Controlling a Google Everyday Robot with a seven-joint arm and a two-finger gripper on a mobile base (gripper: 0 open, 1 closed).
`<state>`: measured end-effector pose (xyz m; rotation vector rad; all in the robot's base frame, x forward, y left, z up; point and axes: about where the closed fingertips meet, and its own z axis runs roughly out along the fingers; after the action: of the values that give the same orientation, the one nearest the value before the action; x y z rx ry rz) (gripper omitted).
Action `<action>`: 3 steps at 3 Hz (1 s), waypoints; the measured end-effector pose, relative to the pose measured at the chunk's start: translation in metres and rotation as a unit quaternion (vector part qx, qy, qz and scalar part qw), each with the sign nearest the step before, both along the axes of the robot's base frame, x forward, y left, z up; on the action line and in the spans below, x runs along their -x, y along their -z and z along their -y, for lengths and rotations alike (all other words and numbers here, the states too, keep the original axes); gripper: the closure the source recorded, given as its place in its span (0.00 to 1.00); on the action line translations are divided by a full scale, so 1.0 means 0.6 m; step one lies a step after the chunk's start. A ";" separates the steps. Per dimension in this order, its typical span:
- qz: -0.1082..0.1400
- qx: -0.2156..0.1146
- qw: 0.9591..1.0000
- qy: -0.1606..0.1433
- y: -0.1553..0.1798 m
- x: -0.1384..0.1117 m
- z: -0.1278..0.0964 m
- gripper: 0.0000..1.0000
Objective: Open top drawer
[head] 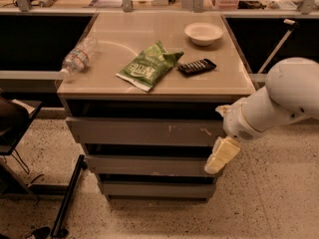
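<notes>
The top drawer (144, 132) sat just under the tabletop (124, 34), its broad grey front scuffed with pale marks near the right side and a dark gap running along above it. Two slimmer drawer fronts (149, 164) lay stacked beneath it. My claw (222, 155) hung at the right end of the cabinet, just below the top drawer's lower right corner and overlapping the end of the second front. I could not tell whether it touched either, but it was spread wide open. My white arm (279, 98) reached in from the right, beside the cabinet. On the tabletop lay a green chip bag (148, 66) near the middle, a black remote (197, 66) just right of it, a pale bowl (203, 33) behind that, and a plastic bottle (79, 58) on its side at the left edge.
</notes>
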<state>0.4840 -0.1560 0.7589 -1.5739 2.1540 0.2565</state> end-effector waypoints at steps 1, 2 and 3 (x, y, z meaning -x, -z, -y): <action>0.026 -0.037 0.999 -0.002 0.027 -0.035 -0.049 0.00; 0.034 -0.038 0.999 0.001 0.025 -0.043 -0.051 0.00; 0.032 -0.028 0.999 0.019 0.045 -0.038 -0.044 0.00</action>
<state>0.5069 -0.1296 0.7320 -1.4886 2.1078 0.2496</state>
